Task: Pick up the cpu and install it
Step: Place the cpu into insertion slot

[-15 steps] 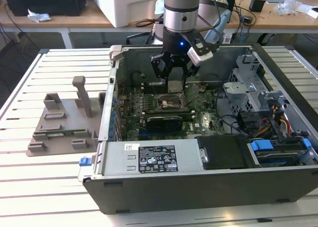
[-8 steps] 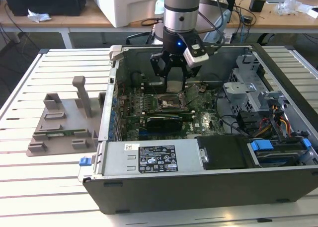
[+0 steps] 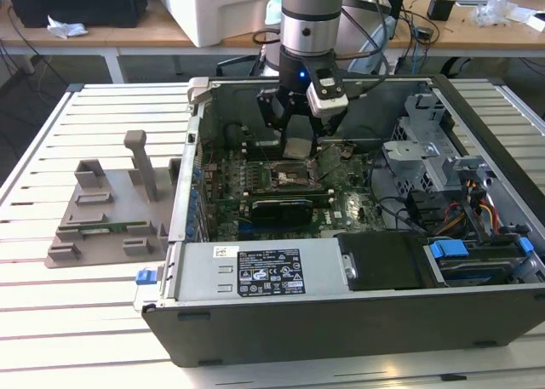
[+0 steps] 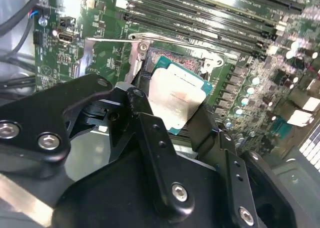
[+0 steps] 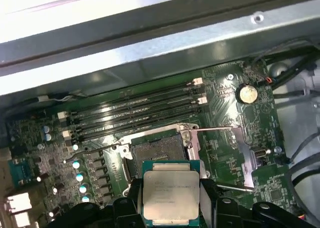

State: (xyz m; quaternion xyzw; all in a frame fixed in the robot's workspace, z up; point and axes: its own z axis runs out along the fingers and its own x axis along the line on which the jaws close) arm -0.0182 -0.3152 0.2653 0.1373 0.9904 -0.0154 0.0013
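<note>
First wrist view: cpu (image 5: 171, 195) clamped between the jaws, above the open socket (image 5: 155, 155)

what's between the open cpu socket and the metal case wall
Long black memory slots run between the socket and the case wall, seen in the first wrist view. The claw holds the cpu by the socket.

Matte black claw (image 4: 173, 111) studded with silver screw heads (image 4: 179, 191). In its grip, silver-grey cpu (image 5: 170, 195) edged in thin green. Just beyond the claw, dark socket (image 5: 156, 155) rimmed in bright metal, on a green motherboard (image 5: 230, 108) dotted with silver capacitors (image 5: 76, 164). Black memory slots (image 5: 135, 108) farther off. Well away from the claw, grey holder tray (image 3: 102, 223) on white slatted tabletop (image 3: 51, 321).
</note>
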